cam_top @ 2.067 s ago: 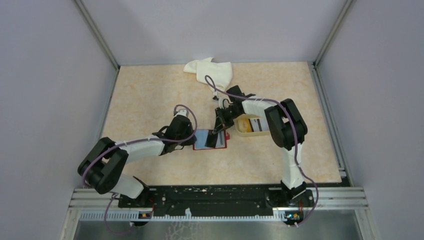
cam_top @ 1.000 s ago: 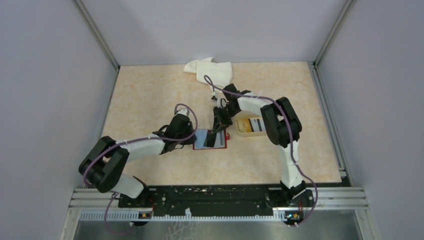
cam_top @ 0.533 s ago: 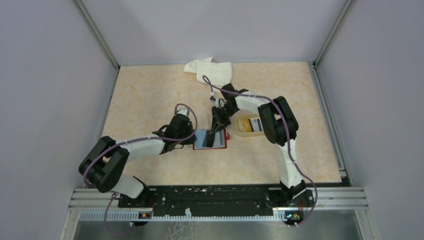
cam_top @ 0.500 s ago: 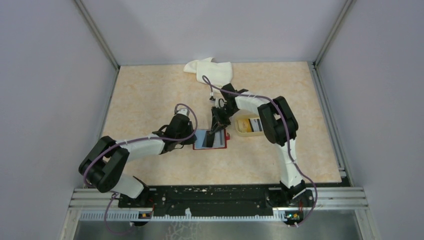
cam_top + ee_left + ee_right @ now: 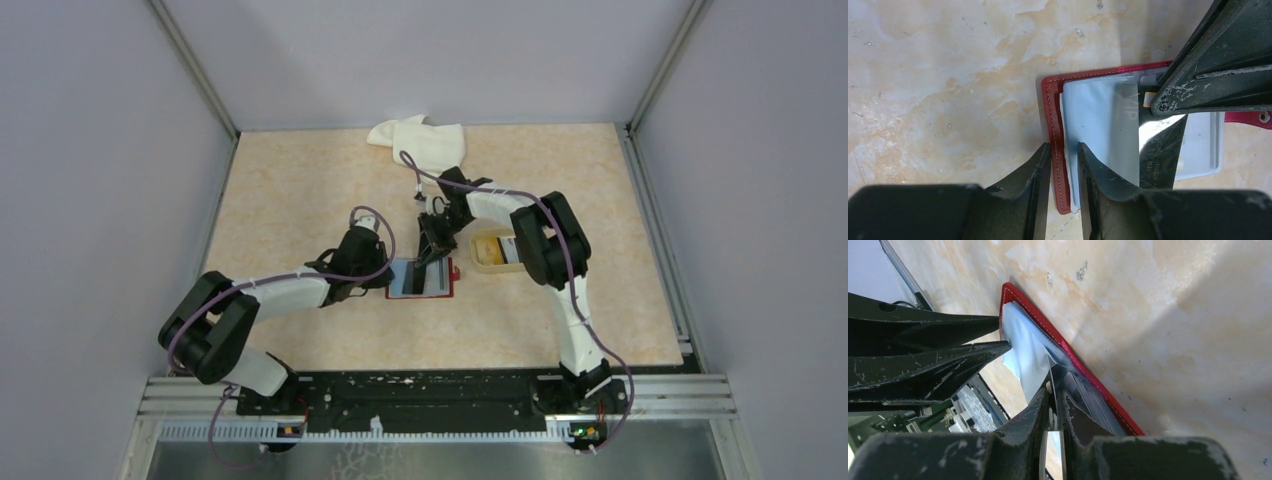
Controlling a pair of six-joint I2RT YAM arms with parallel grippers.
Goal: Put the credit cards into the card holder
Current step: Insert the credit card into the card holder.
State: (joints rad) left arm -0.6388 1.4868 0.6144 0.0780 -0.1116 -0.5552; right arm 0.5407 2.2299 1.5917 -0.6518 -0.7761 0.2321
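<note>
Grippers near-closed: left gripper on card holder, right gripper around credit card

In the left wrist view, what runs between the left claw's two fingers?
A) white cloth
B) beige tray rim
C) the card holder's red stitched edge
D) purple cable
C: the left claw straddles the card holder at its red stitched border, one finger on each side.

The red card holder lies open and flat, a dark card on edge partly slid into it.
</note>
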